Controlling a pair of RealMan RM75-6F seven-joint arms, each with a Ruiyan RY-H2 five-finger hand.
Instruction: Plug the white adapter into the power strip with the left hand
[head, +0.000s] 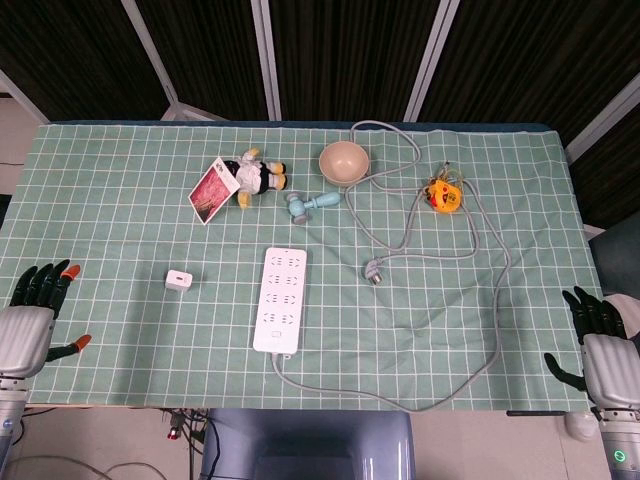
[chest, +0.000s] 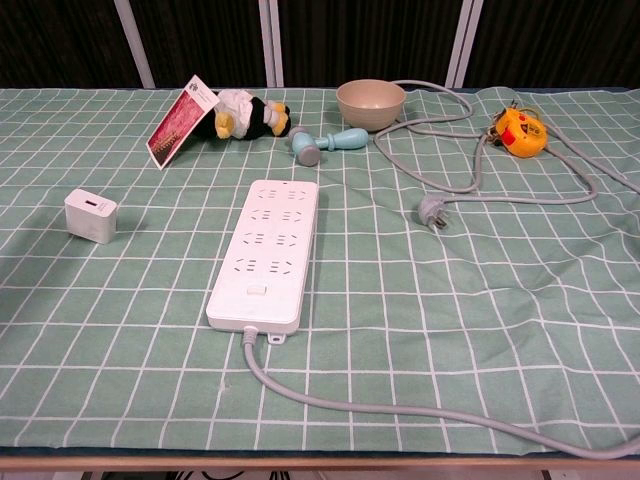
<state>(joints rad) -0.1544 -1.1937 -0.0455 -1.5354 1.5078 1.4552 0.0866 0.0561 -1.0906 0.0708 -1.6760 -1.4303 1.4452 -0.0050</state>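
Two hands in the head view, both parked at the near corners of the desk (head: 120, 340): left hand (head: 35, 320) with fingers spread and nothing held, right hand (head: 600, 335) likewise spread and empty. Neither visible in the chest view.

White adapter (chest: 91, 215) located on the green checked cloth, left of the power strip (chest: 266, 252) and clearly apart from it, nearer the left hand than anything else on the desk. Small white cube-like block, rounded edges, glossy plastic, one small dark slot on the top face. Prongs not visible; orientation of the plug side cannot be told from either view.

Handling, as judged: light, rigid, smooth-skinned and therefore liable to slip or skid on the cloth if pushed rather than pinched. Best taken across two opposite flat side faces, thumb against finger, leaving the pronged face free. Likely to need turning so the prongs point down before insertion.

Power strip: long white bar, several rows of sockets facing up, grey cable (head: 440, 395) leaving the near end and looping round the right side to a loose plug (chest: 436, 212). Light enough to shift under insertion force; straight downward pressure advised.

Also present at the far side: plush toy (head: 255, 178), card (head: 212, 191), bowl (head: 344, 161), small blue hammer-like toy (head: 308, 203), orange tape measure (head: 443, 195).
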